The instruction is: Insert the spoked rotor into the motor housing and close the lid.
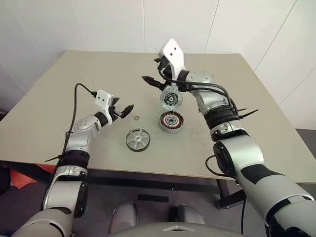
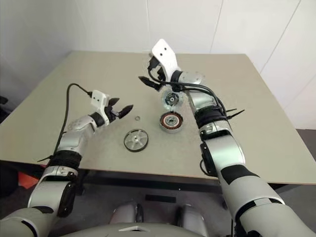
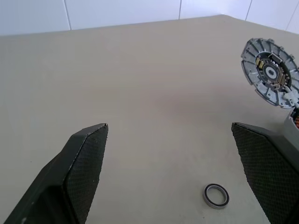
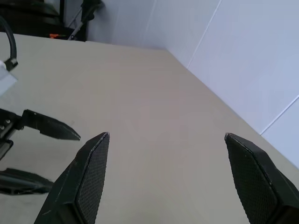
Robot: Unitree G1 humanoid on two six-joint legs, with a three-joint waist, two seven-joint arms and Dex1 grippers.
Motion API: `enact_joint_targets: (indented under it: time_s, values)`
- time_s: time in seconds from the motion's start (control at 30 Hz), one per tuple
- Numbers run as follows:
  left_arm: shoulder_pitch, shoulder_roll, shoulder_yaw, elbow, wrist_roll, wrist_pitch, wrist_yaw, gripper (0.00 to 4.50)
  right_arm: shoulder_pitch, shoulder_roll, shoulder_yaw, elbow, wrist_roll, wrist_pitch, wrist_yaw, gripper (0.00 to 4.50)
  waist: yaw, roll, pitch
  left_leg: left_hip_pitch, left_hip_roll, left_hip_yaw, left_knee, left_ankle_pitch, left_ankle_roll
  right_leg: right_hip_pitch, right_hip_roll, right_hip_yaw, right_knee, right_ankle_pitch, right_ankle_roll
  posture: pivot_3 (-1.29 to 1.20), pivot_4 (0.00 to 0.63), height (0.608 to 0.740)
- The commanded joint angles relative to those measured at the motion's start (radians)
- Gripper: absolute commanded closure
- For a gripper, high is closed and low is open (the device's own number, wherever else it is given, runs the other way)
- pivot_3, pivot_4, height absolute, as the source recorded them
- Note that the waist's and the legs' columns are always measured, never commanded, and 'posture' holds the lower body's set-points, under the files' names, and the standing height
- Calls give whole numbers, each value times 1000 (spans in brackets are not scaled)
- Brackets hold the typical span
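The broad beige rectangular table carries everything, set against white wall panels. Over it, the right arm reaches forward with its elbow bent and its forearm angled inward, the right gripper raised well above the tabletop near the far middle, pointing towards the robot's left; its two black fingers stand wide apart with nothing between them. The left arm stretches lower, the left gripper held close over the table and pointing inward to the robot's right, its fingers likewise spread and empty.

The motor housing, a short round grey metal cylinder, sits upright on the table near the middle, open on top, with a ring of copper-coloured windings around a silver centre inside it. Just behind it the lid, a round disc with a pale segmented ring and silver centre, stands tilted on edge with its inner face towards the camera. The spoked rotor, a flat dark-grey metal wheel, lies flat on the table nearer the front edge, apart from the housing. A tiny thin metal ring lies on the table just beyond the left fingertips.
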Motion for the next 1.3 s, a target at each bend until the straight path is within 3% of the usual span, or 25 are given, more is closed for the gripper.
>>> enact_joint_targets:
  time_s: [0.03,0.47,0.97,1.3]
  values:
    - [-53,7,-35,50,47,-50,-25,0,15,-22,-20,-114,29,43,-19,28,1,0,0,0,0,0,0,0,0,0,0,0,0,0,0,0,0,740]
    - [-85,-23,-111,152,124,-57,-67,0,64,-57,-9,-173,22,78,-58,28,-1,0,0,1,0,0,0,1,-1,0,0,0,1,0,0,0,0,740]
    - [-43,-29,-107,144,143,-36,-49,0,49,-49,-5,-143,24,66,-66,28,1,0,0,1,0,0,0,0,-1,0,0,0,1,0,0,0,0,740]
    - [-98,-72,-114,200,148,-36,-35,0,46,-51,-5,-128,20,54,-70,28,3,0,0,1,0,0,0,0,-1,1,0,0,1,0,0,0,0,740]
